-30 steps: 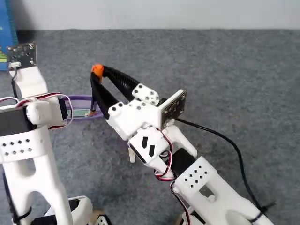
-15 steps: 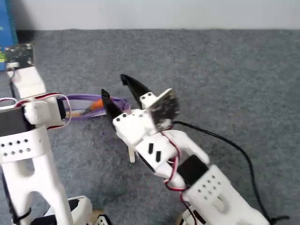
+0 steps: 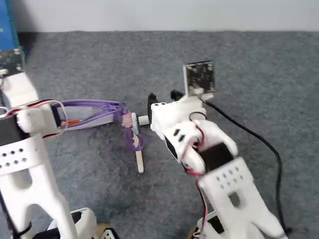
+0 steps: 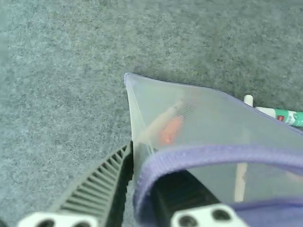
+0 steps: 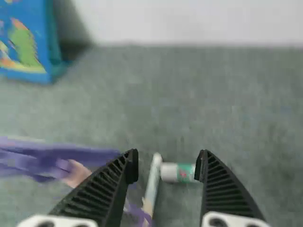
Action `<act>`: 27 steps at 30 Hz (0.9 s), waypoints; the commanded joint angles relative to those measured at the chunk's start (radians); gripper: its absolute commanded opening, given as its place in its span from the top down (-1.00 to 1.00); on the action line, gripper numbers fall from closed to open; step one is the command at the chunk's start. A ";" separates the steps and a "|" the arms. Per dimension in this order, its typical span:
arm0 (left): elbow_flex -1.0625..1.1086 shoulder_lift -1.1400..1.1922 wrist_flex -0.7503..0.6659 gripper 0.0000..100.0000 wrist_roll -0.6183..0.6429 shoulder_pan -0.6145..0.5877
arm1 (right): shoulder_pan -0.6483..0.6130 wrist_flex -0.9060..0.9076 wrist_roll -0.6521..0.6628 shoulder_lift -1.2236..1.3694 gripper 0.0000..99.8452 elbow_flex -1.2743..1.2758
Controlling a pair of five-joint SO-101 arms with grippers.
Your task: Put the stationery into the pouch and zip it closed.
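- Desk [image 3: 259, 64]: covered in a grey, felt-like material with a fine mottled nap. It lies under everything I work over and runs back to the wall.
- Wall [image 3: 164, 15]: plain white and unmarked. It meets the far edge of the desk in a straight line.
- Box [image 3: 7, 25]: blue and upright, at the far left corner of the desk, close to the wall. Its face carries bright print in green, orange and yellow.
- Shadow [image 5: 71, 28]: a dark band just beside the box, on the side toward the middle of the desk, where desk and wall meet.
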 commanded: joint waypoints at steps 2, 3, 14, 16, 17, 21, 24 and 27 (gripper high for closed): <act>-0.033 -0.009 0.005 0.98 -0.002 -0.069 | 0.008 0.015 -0.011 0.220 0.60 -0.069; -0.033 -0.009 0.005 0.98 -0.002 -0.074 | 0.012 0.005 -0.011 0.272 0.60 -0.087; 0.004 -0.009 -0.003 0.98 -0.003 -0.071 | 0.036 0.013 0.265 0.717 0.60 -0.330; 0.005 -0.009 -0.003 0.98 -0.003 -0.071 | 0.031 0.013 0.377 0.771 0.59 -0.359; 0.005 -0.009 -0.003 0.98 -0.003 -0.071 | 0.030 0.013 0.433 0.794 0.59 -0.365; 0.005 -0.009 0.000 0.98 -0.003 -0.071 | 0.025 0.005 0.623 0.863 0.59 -0.368; 0.005 -0.009 -0.002 0.98 -0.003 -0.071 | 0.012 0.015 0.697 0.905 0.59 -0.410; 0.015 -0.009 -0.003 0.98 -0.014 -0.071 | 0.004 0.015 0.701 0.935 0.59 -0.460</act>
